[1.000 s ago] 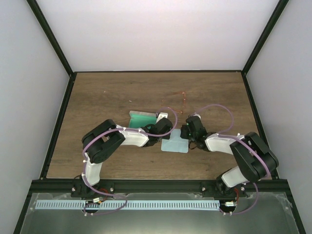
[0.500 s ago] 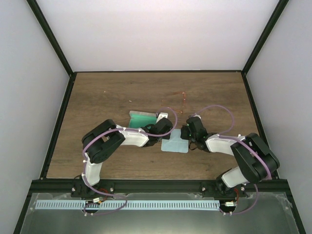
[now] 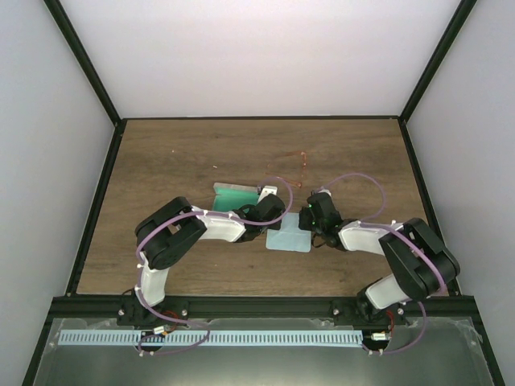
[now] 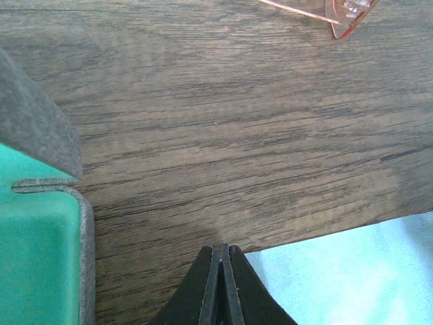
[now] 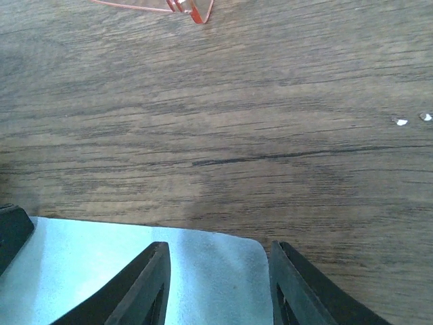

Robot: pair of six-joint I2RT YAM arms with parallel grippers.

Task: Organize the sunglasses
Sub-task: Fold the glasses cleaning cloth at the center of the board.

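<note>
The sunglasses [image 3: 302,165], a thin red wire frame, lie on the table beyond both grippers; they show at the top edge of the left wrist view [image 4: 345,13] and the right wrist view [image 5: 183,8]. The pale blue cloth [image 3: 288,240] lies flat between the grippers. My left gripper [image 4: 222,249] is shut at the cloth's [image 4: 358,271] far left corner, which runs in between its jaws. My right gripper [image 5: 218,247] is open and straddles the cloth's [image 5: 203,271] far right corner. The grey case [image 3: 233,195] stands open with its green lining [image 4: 34,257] showing, left of the left gripper.
The wooden table [image 3: 185,153] is walled by white panels on three sides. Two tiny white specks [image 5: 399,122] lie on the wood to the right of the right gripper. The case's grey lid [image 4: 30,122] rises close to the left gripper.
</note>
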